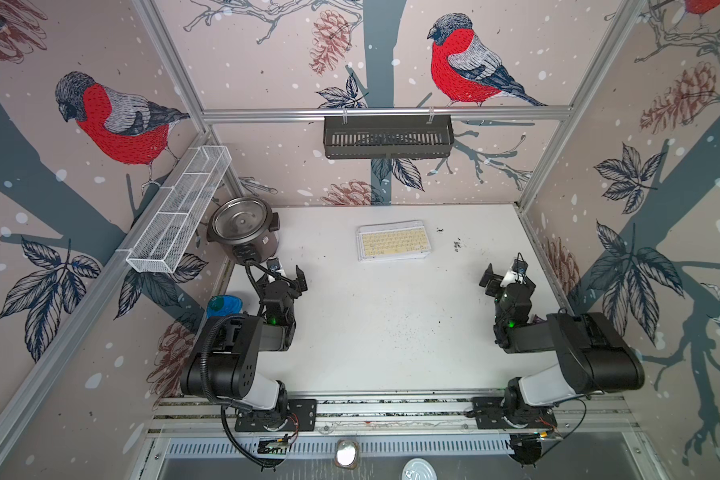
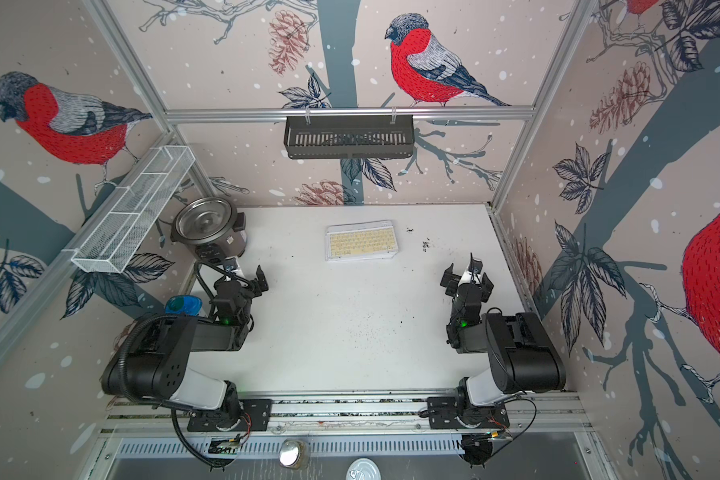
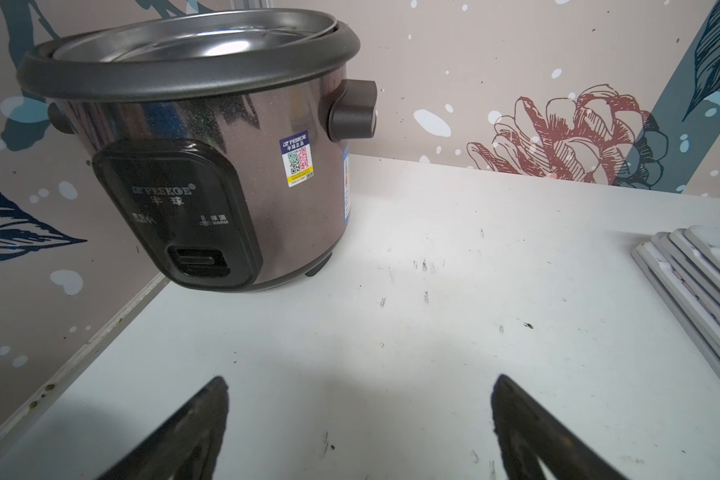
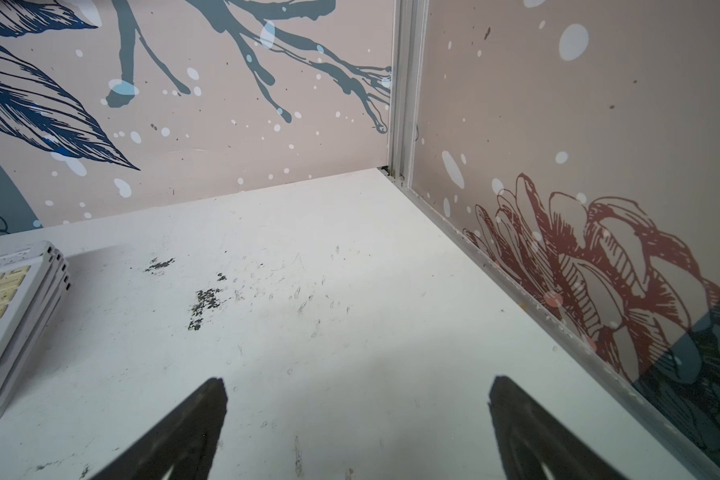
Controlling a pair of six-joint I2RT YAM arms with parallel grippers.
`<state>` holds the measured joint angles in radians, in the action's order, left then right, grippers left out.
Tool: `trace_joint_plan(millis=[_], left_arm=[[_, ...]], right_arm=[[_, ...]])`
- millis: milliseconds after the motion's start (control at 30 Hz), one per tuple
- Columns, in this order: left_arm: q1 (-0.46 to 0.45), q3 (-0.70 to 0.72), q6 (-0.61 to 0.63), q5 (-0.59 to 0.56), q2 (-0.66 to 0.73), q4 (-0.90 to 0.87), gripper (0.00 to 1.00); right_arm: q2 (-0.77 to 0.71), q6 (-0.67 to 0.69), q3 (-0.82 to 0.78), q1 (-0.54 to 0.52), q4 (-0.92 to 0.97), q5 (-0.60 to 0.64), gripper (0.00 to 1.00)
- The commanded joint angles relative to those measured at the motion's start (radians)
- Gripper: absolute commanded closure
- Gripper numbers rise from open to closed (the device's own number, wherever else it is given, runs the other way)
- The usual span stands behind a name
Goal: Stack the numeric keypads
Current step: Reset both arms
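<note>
Top views: arms (image 1: 242, 349) folded, left gripper (image 1: 287, 272), right gripper (image 1: 504, 274) spread wide, clear of keypads (image 1: 393, 241)

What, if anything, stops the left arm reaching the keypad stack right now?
Probably nothing, so yes. The open, empty left gripper has only bare table between it and the keypad stack; the rice cooker sits aside.

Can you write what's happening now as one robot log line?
keypads: one pile, yellow on top | left gripper: open, empty, near cooker | right gripper: open, empty | task: looks done
</note>
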<state>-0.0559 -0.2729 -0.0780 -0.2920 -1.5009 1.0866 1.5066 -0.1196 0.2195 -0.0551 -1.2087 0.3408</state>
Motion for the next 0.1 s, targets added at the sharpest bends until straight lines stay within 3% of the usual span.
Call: trace_joint_plan(millis=[0,67], left_arm=[[0.001,-0.003,0.009,0.001,0.001,0.039,0.03],[0.001,-0.003,0.01,0.002,0.0,0.038,0.03]], right_arm=[[0.0,0.015,0.007,0.0,-0.014,-0.003,0.0],[-0.003,0.014,0.004,0.0,-0.02,-0.002,0.0]])
